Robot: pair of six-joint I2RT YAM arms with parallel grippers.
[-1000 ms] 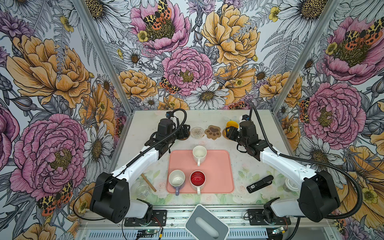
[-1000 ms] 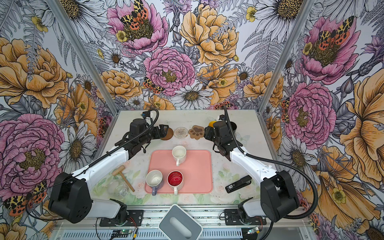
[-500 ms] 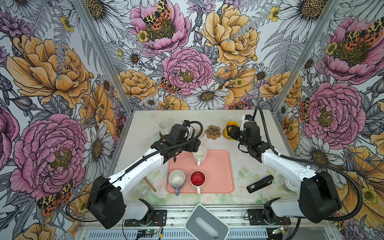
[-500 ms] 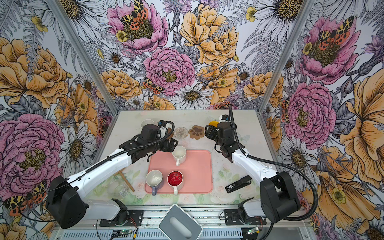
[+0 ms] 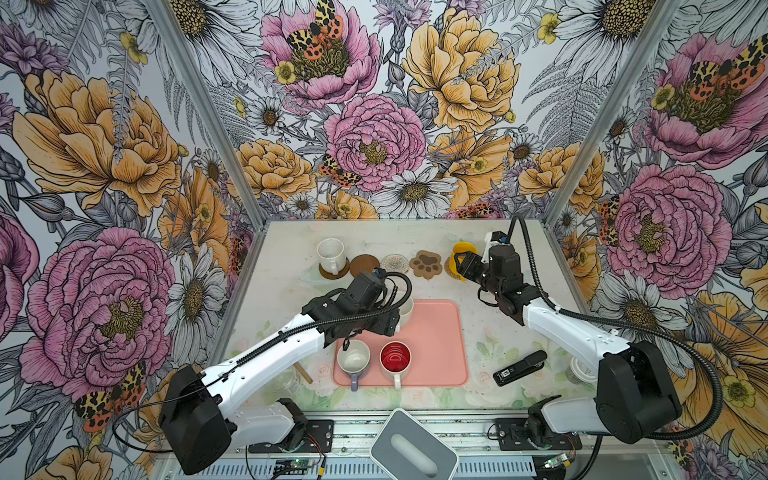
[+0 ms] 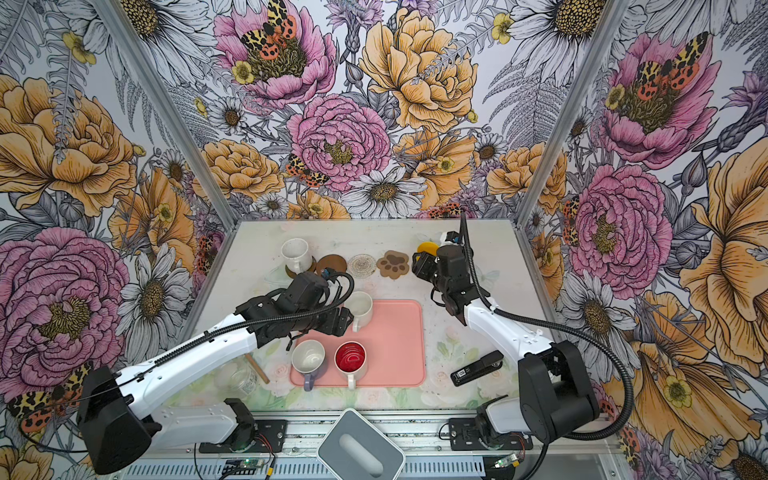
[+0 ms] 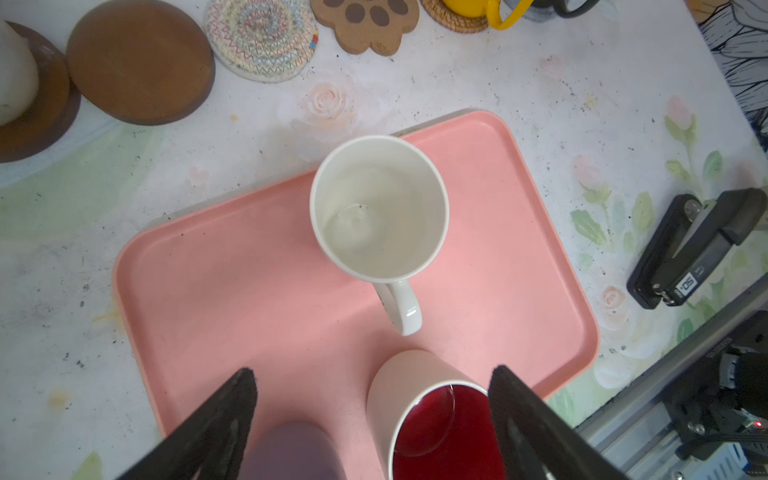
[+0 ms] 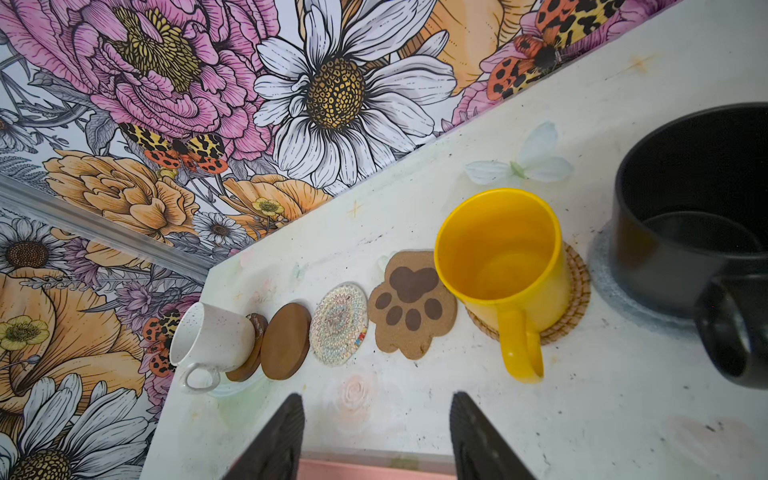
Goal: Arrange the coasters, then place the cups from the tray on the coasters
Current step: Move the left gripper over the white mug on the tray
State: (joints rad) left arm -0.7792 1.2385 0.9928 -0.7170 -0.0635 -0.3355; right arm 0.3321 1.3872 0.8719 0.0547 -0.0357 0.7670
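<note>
Pale tabletop (image 5: 415, 239) w/ pink tray (image 5: 436, 332) — floral walls (image 5: 374, 137).

Black stapler (image 5: 520, 368) at right, glass jar (image 6: 243, 381) beside wooden stick (image 6: 257, 369) at left, grey box (image 5: 413, 446) in front.

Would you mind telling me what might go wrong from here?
1. The open left gripper hangs close by the red-lined cup and lavender cup; reaching for the white mug may clip them.
2. The free brown disc sits tight against the coaster under the speckled cup, so a mug set there may bump it.
</note>
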